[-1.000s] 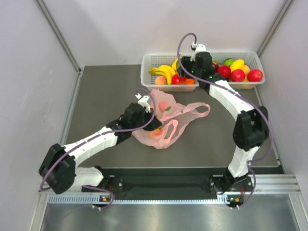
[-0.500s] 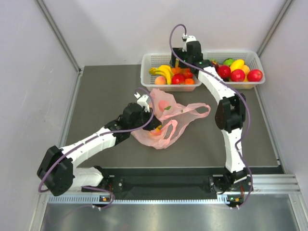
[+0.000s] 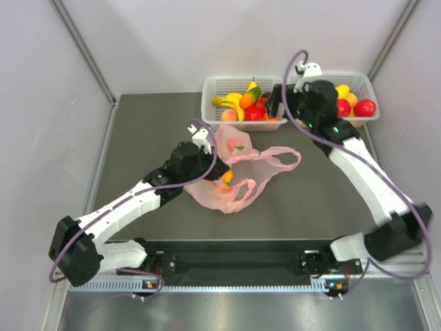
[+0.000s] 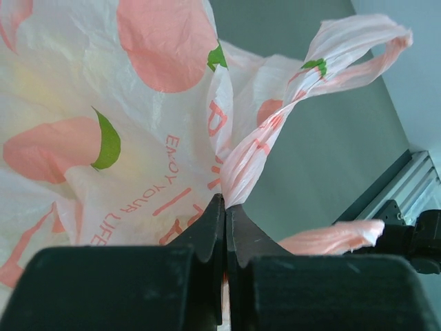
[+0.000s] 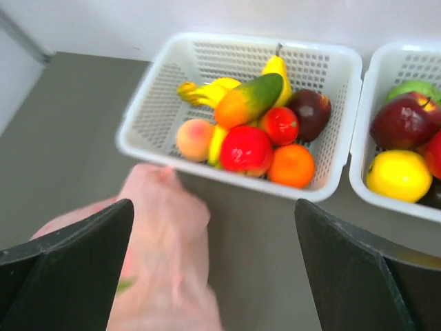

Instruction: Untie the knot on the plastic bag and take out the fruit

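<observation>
The pink plastic bag (image 3: 238, 169) lies in the middle of the table, its two handle loops (image 3: 289, 157) spread apart; no tied knot shows. My left gripper (image 3: 215, 172) is shut on the bag's film at the base of a twisted handle (image 4: 256, 148), as the left wrist view (image 4: 225, 205) shows. A small orange-yellow fruit (image 3: 227, 178) shows through the bag beside it. My right gripper (image 3: 277, 103) is wide open and empty, above the near rim of the left basket (image 5: 227, 181), with the blurred bag (image 5: 162, 255) below it in the right wrist view (image 5: 213, 221).
Two white baskets stand at the back. The left one (image 3: 210, 103) holds bananas, a green-orange mango (image 5: 251, 102), a peach, red fruits and an orange. The right one (image 3: 371, 86) holds red, yellow and green fruits. Grey walls close both sides.
My right arm has risen higher over the left basket, its elbow swung out to the right. A green-orange mango now shows in that basket. My left gripper keeps its hold on the bag.
</observation>
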{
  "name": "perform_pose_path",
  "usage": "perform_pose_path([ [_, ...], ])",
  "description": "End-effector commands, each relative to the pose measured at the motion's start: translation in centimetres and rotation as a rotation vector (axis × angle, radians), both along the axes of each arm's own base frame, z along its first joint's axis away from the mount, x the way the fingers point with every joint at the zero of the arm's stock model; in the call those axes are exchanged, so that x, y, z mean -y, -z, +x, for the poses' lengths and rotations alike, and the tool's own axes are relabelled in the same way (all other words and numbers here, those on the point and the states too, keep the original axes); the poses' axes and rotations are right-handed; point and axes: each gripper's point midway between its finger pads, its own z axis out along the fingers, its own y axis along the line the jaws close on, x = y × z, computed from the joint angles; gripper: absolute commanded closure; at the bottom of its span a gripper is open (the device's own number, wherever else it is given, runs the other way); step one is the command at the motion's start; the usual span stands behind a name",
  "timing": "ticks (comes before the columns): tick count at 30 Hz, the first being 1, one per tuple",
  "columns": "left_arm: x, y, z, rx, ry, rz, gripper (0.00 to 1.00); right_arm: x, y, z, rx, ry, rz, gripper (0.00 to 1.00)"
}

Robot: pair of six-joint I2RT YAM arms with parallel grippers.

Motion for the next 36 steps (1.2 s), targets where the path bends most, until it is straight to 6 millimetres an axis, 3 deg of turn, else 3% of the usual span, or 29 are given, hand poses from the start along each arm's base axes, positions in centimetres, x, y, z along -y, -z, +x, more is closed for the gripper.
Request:
perform_pose_path([
  [1,-0.2,-3.8,0.4,0.082,-0.007,-0.049,1.00,0.1,-1.0,-6.9,0.087,-0.046,-0.004,0.03],
  [2,-0.2,-4.0,0.3,0.080,-0.004,-0.052,1.00,-0.7,-0.3,-8.7,0.076,-0.077,0.009,0.07],
  [3,-0.2,-4.0,0.2,0.076,0.000,-0.053,1.00,-0.3,-1.1,-11.0,0.104,-0.092,0.034,0.10],
  [4,-0.1,-4.3,0.0,0.077,0.008,-0.061,1.00,-0.5,1.5,-12.4,0.060,-0.113,0.022,0.12],
  [5,0.0,-4.3,-0.2,0.073,0.015,-0.064,1.00,-1.6,2.1,-14.3,0.055,-0.165,0.025,0.14],
  [6,0.1,-4.5,-0.4,0.069,0.027,-0.071,1.00,-1.3,1.5,-16.1,0.078,-0.180,0.058,0.19],
  [7,0.1,-4.6,-0.7,0.061,0.034,-0.080,1.00,-1.4,3.9,-17.3,0.037,-0.188,0.048,0.22],
  [8,0.1,-4.8,-0.9,0.059,0.040,-0.086,1.00,-2.5,4.5,-19.1,0.028,-0.245,0.068,0.26],
  [9,0.3,-4.6,-1.3,0.044,0.056,-0.086,1.00,-2.5,4.2,-20.7,0.050,-0.274,0.096,0.29],
  [10,0.2,-4.9,-1.6,0.041,0.059,-0.095,1.00,-2.7,6.3,-21.7,0.016,-0.299,0.085,0.31],
  [11,0.1,-4.7,-1.8,0.035,0.064,-0.095,1.00,-3.6,7.0,-23.3,-0.003,-0.347,0.105,0.35],
  [14,-0.3,-4.9,-2.4,0.021,0.059,-0.100,1.00,-4.9,10.0,-26.1,-0.053,-0.420,0.104,0.34],
  [15,-0.4,-5.1,-2.5,0.015,0.055,-0.108,1.00,-4.8,11.6,-26.1,-0.070,-0.394,0.075,0.32],
  [19,-0.4,-5.8,-3.3,-0.001,0.065,-0.141,1.00,-6.3,14.7,-26.4,-0.107,-0.377,0.047,0.29],
  [25,-0.7,-4.8,-3.8,-0.045,0.050,-0.150,1.00,-9.2,15.4,-23.6,-0.055,-0.303,0.073,0.21],
  [26,-0.8,-4.4,-4.0,-0.054,0.047,-0.148,1.00,-9.8,16.3,-23.3,-0.065,-0.304,0.049,0.19],
  [29,-1.1,-3.7,-4.4,-0.068,0.038,-0.147,1.00,-11.9,15.5,-22.8,-0.053,-0.334,0.075,0.15],
  [36,-1.4,-4.3,-5.0,-0.066,0.038,-0.184,1.00,-14.0,17.8,-20.5,-0.057,-0.261,0.066,0.05],
])
